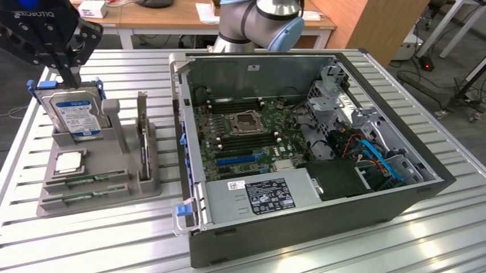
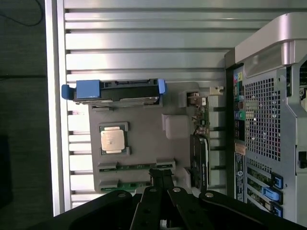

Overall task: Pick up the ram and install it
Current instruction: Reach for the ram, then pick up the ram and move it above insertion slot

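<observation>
In the exterior view, the one gripper (image 1: pixel 70 79) hung with its fingers pressed together and nothing between them. Its tips were just above and in front of the top edge of the one hard drive (image 1: pixel 76 114), which stood upright in a grey holder (image 1: pixel 106 196) on the slatted metal table (image 1: pixel 114 239). One square processor (image 1: pixel 68 162) lay flat in the holder, below the gripper and on the same side of the drive as it. Nearer to the gripper than the processor, two green sticks lay flat in parallel slots: one ram stick (image 1: pixel 85 181), and a second ram stick (image 1: pixel 82 197) just beyond it, both well apart from the fingers. One dark flat part (image 1: pixel 142 136) stood on edge at the holder's side, towards the one open computer case (image 1: pixel 304 142), whose motherboard was exposed. The arm's base (image 1: pixel 262 20) rose behind the case.

In the wrist view, the gripper (image 2: pixel 162 176) showed its two fingers closed tip to tip and empty. The ram stick (image 2: pixel 135 167) and the second ram stick (image 2: pixel 130 185) lay in their slots, showing just beside the tips. The processor (image 2: pixel 114 140) lay beyond them, then the hard drive (image 2: pixel 117 91) with its two blue end clips. The dark flat part (image 2: pixel 200 163) stood beside the fingers, with the computer case (image 2: pixel 268 120) past it
</observation>
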You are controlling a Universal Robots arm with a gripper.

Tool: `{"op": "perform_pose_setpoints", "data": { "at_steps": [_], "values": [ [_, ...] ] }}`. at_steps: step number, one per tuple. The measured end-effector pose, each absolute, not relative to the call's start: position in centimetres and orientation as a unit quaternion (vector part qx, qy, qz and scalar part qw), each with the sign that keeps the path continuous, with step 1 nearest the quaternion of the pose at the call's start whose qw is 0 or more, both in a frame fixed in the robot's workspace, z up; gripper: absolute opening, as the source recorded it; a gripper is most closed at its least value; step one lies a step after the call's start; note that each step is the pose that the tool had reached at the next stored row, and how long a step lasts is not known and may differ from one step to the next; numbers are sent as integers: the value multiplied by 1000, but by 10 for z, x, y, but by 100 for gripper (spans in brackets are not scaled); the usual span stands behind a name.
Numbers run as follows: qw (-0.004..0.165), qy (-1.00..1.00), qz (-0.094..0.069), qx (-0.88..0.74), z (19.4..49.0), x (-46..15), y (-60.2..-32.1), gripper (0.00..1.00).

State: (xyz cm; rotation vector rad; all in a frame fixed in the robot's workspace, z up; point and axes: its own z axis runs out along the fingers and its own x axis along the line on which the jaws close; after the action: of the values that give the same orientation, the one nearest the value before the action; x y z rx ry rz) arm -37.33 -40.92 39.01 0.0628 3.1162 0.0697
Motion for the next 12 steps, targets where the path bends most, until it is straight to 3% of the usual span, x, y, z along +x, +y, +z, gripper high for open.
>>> {"op": "perform_pose_setpoints", "data": {
  "at_steps": [12],
  "values": [
    [12, 999, 22, 20, 390, -373, -411, 9]
  ]
}}
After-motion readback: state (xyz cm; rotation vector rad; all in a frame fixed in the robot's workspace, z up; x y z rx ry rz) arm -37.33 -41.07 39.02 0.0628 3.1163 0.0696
